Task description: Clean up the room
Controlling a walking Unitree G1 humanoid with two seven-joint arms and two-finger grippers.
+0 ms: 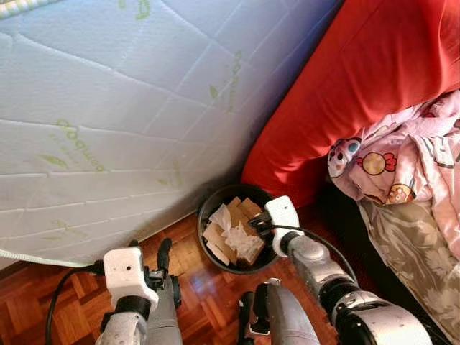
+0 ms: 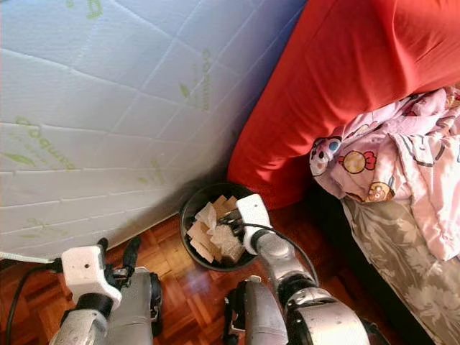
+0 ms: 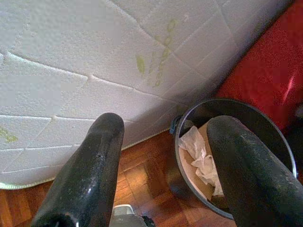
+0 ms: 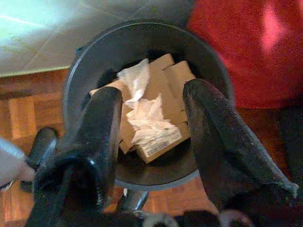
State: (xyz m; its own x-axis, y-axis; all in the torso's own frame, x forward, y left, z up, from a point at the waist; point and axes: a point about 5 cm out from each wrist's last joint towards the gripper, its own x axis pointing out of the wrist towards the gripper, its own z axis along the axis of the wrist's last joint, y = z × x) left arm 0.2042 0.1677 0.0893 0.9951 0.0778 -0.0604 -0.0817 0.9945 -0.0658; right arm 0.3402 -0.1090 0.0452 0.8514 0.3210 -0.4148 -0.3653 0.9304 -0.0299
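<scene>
Since the black bin [image 1: 237, 228] sat low in the middle of the head view, wedged where the white mattress [image 1: 108, 108] met the red bedding [image 1: 345, 86], that's where everything pointed. It was stuffed with cardboard pieces [image 4: 163, 85] and crumpled white tissue [image 4: 147, 116], stacked nearly to the rim. The right hand [image 1: 262, 221] hovered right at the bin's right-hand rim, fingers spread apart with nothing between them, so whatever it had to drop looked delivered already, I'd guess. From that hand the bin lay straight ahead and just below, so it was clearly the nearer arm. The left hand [image 1: 154, 262] hung further off at lower left over the parquet floor [image 1: 194, 287], fingers apart too and empty, with the bin just beyond its fingertips. A pink cartoon-print sheet [image 1: 402, 158] spilled over at the right edge, cut off by the frame. Couldn't make out the bin's bottom under the trash, or what else lay under the bedding.
</scene>
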